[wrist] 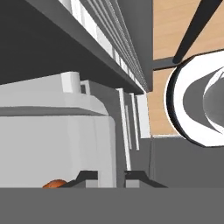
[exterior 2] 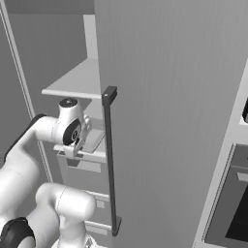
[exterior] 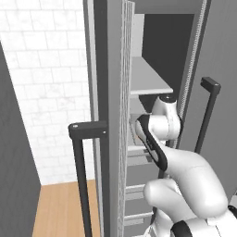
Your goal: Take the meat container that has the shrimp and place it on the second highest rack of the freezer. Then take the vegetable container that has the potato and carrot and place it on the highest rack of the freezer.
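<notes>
The freezer [exterior: 115, 92] stands open, and my arm reaches in under its upper pale shelf [exterior: 148, 85]. My gripper [wrist: 108, 177] is shut on the wall of a shallow pale grey tray, the meat container [wrist: 65, 131]. A small orange-red piece, apparently the shrimp [wrist: 54, 183], peeks out at the tray's near edge. In the right base view the tray [exterior 2: 95, 139] lies at the level of the shelf below the upper one, just past my hand. Whether it rests on that shelf I cannot tell. The vegetable container is out of view.
The freezer's left door, with its dark bar handle [exterior: 81, 176], stands open beside the arm. The right door [exterior 2: 169, 121] with its long dark handle [exterior 2: 111, 160] is close on the other side. Grey drawers [exterior 2: 82, 179] sit below my hand. A black oven front [exterior 2: 232, 213] is far right.
</notes>
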{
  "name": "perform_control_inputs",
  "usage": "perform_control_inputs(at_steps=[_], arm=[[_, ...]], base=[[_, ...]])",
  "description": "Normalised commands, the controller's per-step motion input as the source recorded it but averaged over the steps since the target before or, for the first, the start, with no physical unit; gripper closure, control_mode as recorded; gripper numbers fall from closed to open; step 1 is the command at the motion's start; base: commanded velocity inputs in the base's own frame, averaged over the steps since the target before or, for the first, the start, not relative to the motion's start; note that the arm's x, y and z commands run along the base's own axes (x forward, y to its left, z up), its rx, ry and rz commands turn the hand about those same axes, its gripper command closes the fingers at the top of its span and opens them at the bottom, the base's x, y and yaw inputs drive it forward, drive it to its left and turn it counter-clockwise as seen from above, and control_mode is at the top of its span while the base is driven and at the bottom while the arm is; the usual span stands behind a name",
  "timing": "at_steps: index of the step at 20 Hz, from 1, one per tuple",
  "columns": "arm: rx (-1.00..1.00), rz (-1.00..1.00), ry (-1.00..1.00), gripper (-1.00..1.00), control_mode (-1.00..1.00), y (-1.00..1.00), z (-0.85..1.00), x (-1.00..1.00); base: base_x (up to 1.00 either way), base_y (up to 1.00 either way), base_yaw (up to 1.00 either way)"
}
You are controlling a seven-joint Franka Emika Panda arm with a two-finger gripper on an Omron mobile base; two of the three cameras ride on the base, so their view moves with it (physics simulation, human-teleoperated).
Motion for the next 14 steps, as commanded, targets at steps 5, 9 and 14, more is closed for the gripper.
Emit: perform_control_inputs(at_steps=[5,9,14], arm=[[0.00,0.00,-0.07,1.00,-1.00,0.00,-0.19,0.33],[0.00,0.00,0.00,1.00,-1.00,0.00,-0.01,0.46],[0.00,-0.01,0.06,1.00,-1.00,0.00,0.05,0.55]], base=[[0.00,0.00,0.00],[0.00,0.00,0.00],[0.00,0.00,0.00]])
